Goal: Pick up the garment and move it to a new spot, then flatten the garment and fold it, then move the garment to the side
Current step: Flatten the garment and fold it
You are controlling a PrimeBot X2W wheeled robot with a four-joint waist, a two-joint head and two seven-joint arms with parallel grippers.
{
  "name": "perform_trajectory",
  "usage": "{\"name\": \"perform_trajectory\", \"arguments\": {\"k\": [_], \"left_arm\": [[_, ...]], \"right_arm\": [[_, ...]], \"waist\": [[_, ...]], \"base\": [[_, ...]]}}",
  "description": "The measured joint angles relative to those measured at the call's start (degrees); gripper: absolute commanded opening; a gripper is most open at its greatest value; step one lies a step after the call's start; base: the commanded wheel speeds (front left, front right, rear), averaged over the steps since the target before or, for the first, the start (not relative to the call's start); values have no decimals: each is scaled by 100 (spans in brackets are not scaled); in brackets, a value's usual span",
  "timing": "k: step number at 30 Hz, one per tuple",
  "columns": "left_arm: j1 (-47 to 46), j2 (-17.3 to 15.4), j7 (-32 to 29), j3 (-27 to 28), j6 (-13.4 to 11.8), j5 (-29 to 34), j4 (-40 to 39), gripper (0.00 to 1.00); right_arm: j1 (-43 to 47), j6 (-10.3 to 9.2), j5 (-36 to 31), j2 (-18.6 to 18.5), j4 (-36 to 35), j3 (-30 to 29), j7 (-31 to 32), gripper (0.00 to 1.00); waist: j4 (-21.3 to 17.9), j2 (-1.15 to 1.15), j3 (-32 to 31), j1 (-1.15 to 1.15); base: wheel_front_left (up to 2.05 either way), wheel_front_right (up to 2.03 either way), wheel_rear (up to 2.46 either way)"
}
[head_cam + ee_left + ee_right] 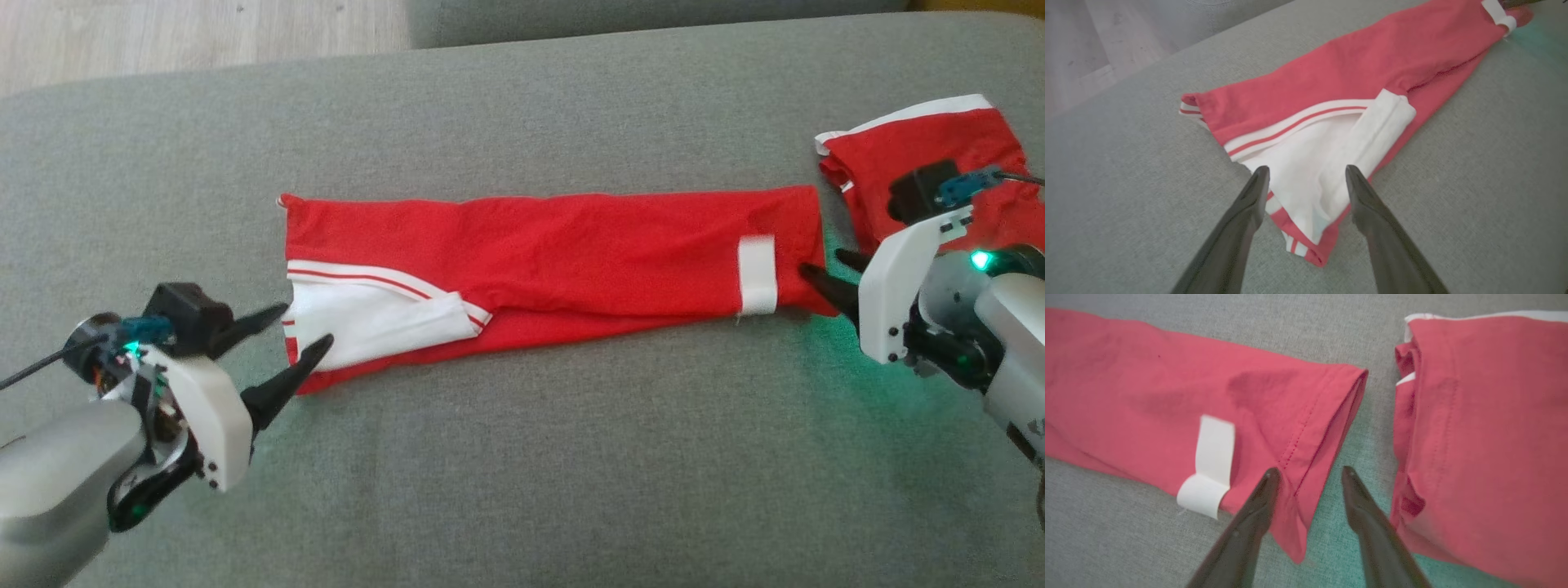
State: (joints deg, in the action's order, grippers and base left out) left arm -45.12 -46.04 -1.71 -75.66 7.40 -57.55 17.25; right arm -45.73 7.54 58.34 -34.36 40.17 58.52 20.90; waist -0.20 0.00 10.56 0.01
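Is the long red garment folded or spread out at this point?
Partly folded: the red garment lies as a long narrow strip on the cushion, its white trim end doubled over, not yet folded crosswise.

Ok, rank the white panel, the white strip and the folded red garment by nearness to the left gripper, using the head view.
1. The white panel: beside the left gripper, at the long garment's left end.
2. The white strip: near that garment's right end.
3. The folded red garment: far right, past the strip.
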Motion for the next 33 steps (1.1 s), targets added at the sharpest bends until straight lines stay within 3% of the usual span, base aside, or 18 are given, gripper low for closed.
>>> {"name": "perform_trajectory", "arguments": {"k": [5,10,11,13,16,19,23,27,31,33], "left_arm": [[3,180,621,352,-417,-20,242,100],[151,517,1544,1211,-1001,-371,324,100],[151,517,1544,1211,-1001,-371,324,100],[283,677,1607,1692,-1166,-401,266,100],[679,1010,1616,2961,-1422,-45,-124,100],[1285,1460,1625,4191,-1584,619,-556,100],[2316,2095,1635,5289,-1556,1510,-923,100],[3089,2644,1635,5850,-1261,2226,-1014,100],[3580,3176,1635,6388,-971,2686,-956,100],[3804,3411,1635,6659,-825,2870,-881,100]], "right_arm": [[-18,0,138,12,31,-296,-573,100],[-213,0,257,221,157,-1031,-1984,100],[-213,0,257,221,157,-1031,-1984,100],[-291,0,204,359,162,-1205,-2560,100],[-286,0,46,601,181,-1458,-3287,100],[-255,0,-547,851,240,-1859,-3512,100],[210,0,-1563,1373,-290,-3284,-3530,100],[1283,0,-2702,2170,-845,-4540,-3554,100],[2470,0,-3632,2896,-1146,-5189,-3554,100],[2848,0,-3905,3051,-1233,-5253,-3554,100]], "waist": [[-41,0,-103,0],[-97,0,-251,0],[-97,0,-251,0],[-113,0,-315,-1],[-121,0,-396,-1],[-137,0,-477,-1],[-176,0,-550,0],[-197,0,-639,-1],[-214,0,-711,-1],[-244,0,-726,-1]], "base": [[0,0,0],[0,0,0],[0,0,0],[0,0,0],[0,0,0],[0,0,0],[0,0,0],[0,0,0],[0,0,0],[0,0,0]]}}
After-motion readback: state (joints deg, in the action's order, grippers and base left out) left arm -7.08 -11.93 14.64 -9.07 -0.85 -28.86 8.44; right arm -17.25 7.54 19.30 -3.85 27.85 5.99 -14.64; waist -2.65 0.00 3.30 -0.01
